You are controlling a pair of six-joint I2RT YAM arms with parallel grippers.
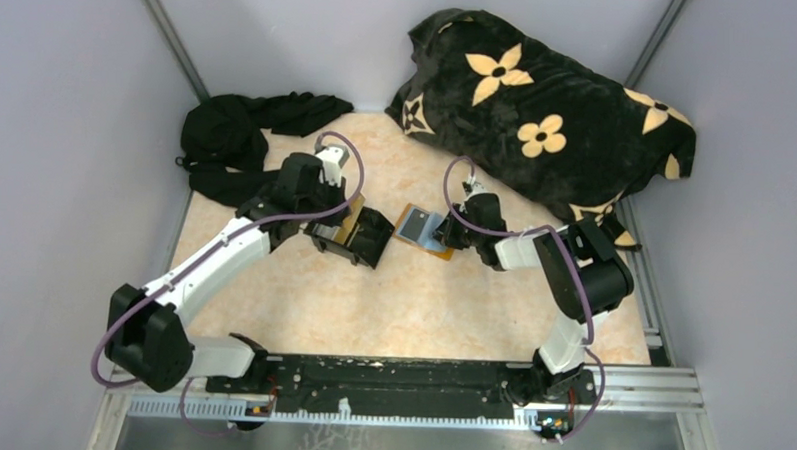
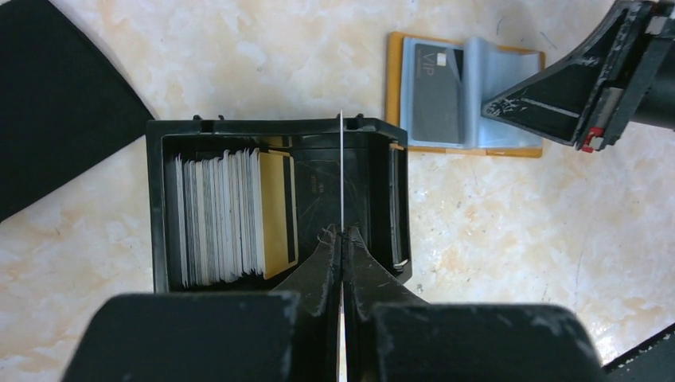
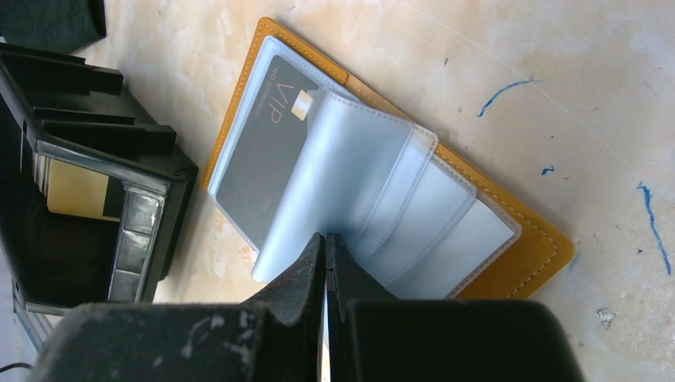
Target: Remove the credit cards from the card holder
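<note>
The orange card holder (image 1: pixel 424 229) (image 3: pixel 528 241) lies open on the table, its clear plastic sleeves (image 3: pixel 398 207) fanned up. A grey "VIP" credit card (image 3: pixel 255 151) (image 2: pixel 436 91) sits in its left sleeve. My right gripper (image 3: pixel 326 237) (image 1: pixel 450 232) is shut, its tips resting on the sleeves' near edge. My left gripper (image 2: pixel 342 235) (image 1: pixel 343 221) is shut on a thin credit card (image 2: pixel 341 159), seen edge-on and held above the black box (image 2: pixel 158 199) (image 1: pixel 362 239). A stack of cards (image 2: pixel 219 216) fills the box's left part.
A black blanket with tan flowers (image 1: pixel 549 110) is heaped at the back right. Black cloth (image 1: pixel 237 139) (image 2: pixel 48 103) lies at the back left, next to the box. Grey walls close in both sides. Blue pen marks (image 3: pixel 501 91) dot the table.
</note>
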